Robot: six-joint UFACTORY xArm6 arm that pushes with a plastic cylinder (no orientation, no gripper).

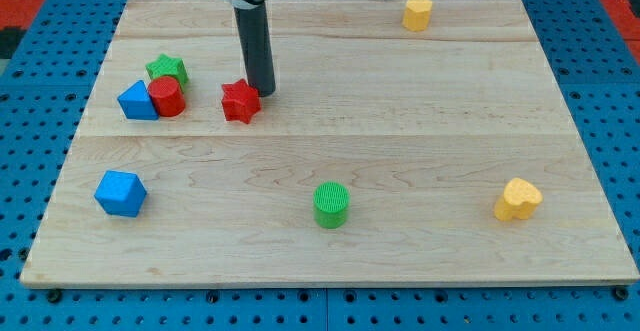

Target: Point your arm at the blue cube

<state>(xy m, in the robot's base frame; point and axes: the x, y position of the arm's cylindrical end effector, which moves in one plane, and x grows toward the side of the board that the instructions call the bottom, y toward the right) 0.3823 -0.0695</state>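
We see my tip resting just right of the red star block at upper centre, gripping nothing. The blue cube sits lower left, well apart.

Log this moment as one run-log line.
my tip: touching red star, its right | blue cube: view's lower left, untouched, far from tip | task: not yet pointing

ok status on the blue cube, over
My tip top centre, touching the red star. Blue cube lower left, untouched. Path down-left looks clear past the star.
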